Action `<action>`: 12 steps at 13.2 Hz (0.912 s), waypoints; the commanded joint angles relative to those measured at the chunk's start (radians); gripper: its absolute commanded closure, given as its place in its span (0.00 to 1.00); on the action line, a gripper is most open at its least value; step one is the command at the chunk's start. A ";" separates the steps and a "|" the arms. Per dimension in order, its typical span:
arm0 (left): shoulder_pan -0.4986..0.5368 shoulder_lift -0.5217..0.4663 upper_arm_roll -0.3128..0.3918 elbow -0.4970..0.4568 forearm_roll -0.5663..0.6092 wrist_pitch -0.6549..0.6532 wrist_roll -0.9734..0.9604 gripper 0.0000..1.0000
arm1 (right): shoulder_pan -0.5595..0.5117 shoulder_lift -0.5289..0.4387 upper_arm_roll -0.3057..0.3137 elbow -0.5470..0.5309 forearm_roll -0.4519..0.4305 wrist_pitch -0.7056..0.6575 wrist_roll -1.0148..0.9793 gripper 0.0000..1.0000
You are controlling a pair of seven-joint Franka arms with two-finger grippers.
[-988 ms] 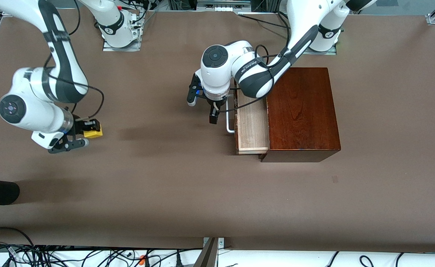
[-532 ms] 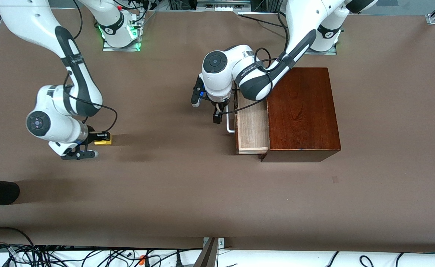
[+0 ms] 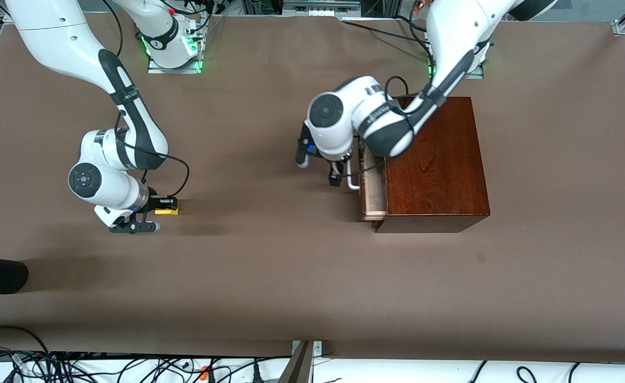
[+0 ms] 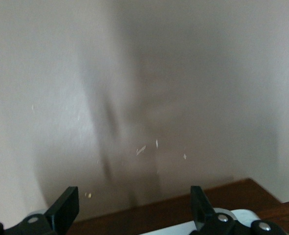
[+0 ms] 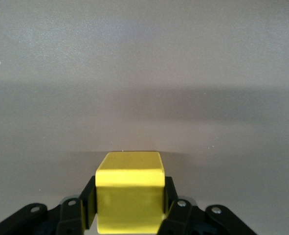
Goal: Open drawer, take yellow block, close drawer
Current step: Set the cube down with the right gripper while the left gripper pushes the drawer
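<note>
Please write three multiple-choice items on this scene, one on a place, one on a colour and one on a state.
1. Where is the small bright-yellow cube?
A. in the drawer
B. between the right gripper's fingers
C. on top of the box

2. What colour is the drawer's U-shaped bar handle?
A. white
B. black
C. yellow

3. How does the sliding drawer of the dark reddish-brown wooden box stand?
A. pulled fully out
B. fully shut
C. open by a narrow strip

Key: 1 B, the right gripper clamps it on both sides; 2 A, it shows white beside the left gripper; 3 C, only a thin band of pale interior shows.
</note>
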 commanded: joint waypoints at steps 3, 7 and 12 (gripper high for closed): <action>0.049 -0.034 0.004 -0.011 0.028 -0.047 0.069 0.00 | -0.015 -0.086 0.011 -0.009 -0.002 -0.044 -0.025 0.00; 0.061 -0.045 0.002 -0.008 0.025 -0.050 0.069 0.00 | -0.014 -0.302 0.012 0.046 -0.001 -0.349 -0.023 0.00; 0.073 -0.196 0.002 0.017 -0.091 -0.206 -0.256 0.00 | -0.015 -0.543 0.011 0.052 -0.001 -0.566 -0.060 0.00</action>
